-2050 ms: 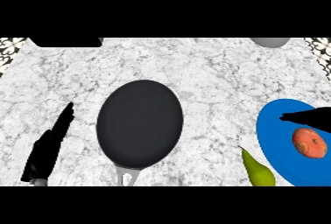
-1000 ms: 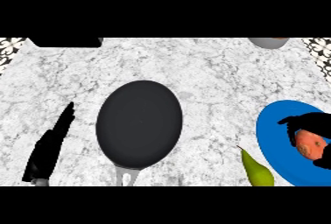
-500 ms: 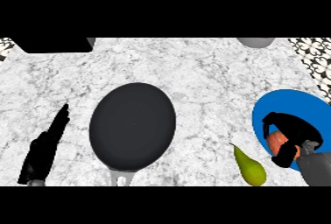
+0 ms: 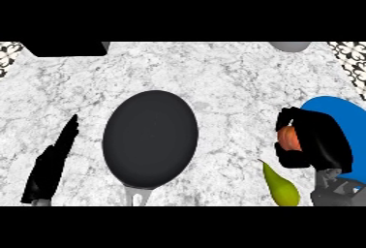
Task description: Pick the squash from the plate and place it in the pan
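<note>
The orange squash (image 4: 289,138) shows between the curled fingers of my right hand (image 4: 318,140), which is shut on it at the left edge of the blue plate (image 4: 336,109). Most of the squash is hidden by the hand. The dark oval pan (image 4: 150,138) lies at the counter's middle, to the left of the hand, its grey handle (image 4: 138,196) pointing toward me. My left hand (image 4: 52,164) rests open at the lower left, fingers straight and pointing up, well apart from the pan.
A yellow-green pear-shaped vegetable (image 4: 282,188) lies on the marble just below the right hand. A dark block (image 4: 64,48) sits at the far left edge and a grey round object (image 4: 290,46) at the far right.
The right hand came down over the squash on the plate, closed round it, and has carried it left to the plate's edge. The view shifted slightly. The left hand stayed put.
</note>
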Tool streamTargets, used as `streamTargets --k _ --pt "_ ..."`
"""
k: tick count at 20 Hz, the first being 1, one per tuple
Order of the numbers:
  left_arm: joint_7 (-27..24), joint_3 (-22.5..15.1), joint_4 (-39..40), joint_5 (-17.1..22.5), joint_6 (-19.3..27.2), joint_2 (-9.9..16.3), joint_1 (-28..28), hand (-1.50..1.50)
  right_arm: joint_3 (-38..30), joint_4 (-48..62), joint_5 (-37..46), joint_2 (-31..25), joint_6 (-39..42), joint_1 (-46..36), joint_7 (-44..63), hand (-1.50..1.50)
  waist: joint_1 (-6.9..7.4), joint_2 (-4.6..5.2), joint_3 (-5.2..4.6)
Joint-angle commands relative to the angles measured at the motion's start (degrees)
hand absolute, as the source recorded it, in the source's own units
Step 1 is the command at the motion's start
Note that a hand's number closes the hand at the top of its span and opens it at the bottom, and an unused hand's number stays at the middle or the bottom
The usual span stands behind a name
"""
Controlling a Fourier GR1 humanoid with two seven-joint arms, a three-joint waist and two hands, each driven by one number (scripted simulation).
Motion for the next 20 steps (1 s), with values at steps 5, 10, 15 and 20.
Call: streamTargets --k 5,10,15,20 --pt "2.72 0.17 -3.54 1.39 -3.17 1.08 0.36 0.00 7.94 -9.25 8.68 4.78 -7.07 -5.24 0.93 1.50 1.85 0.68 0.18" --pt "-1.12 -0.14 0.06 0.03 -2.86 -0.37 0.10 0.00 9.11 -4.03 6.74 14.10 -1.79 -18.26 6.61 1.50 2.11 0.80 0.13" --pt "0.09 0.94 -0.09 -0.20 -3.12 0.18 -1.83 0.00 12.93 10.81 1.32 16.49 -12.29 -25.61 10.34 1.50 2.81 0.97 0.15" --pt "3.05 -0.80 -4.20 -0.82 -3.03 -0.93 -2.08 0.00 17.63 26.25 -7.33 16.59 -24.05 -31.58 12.20 1.50 3.88 1.15 0.19"
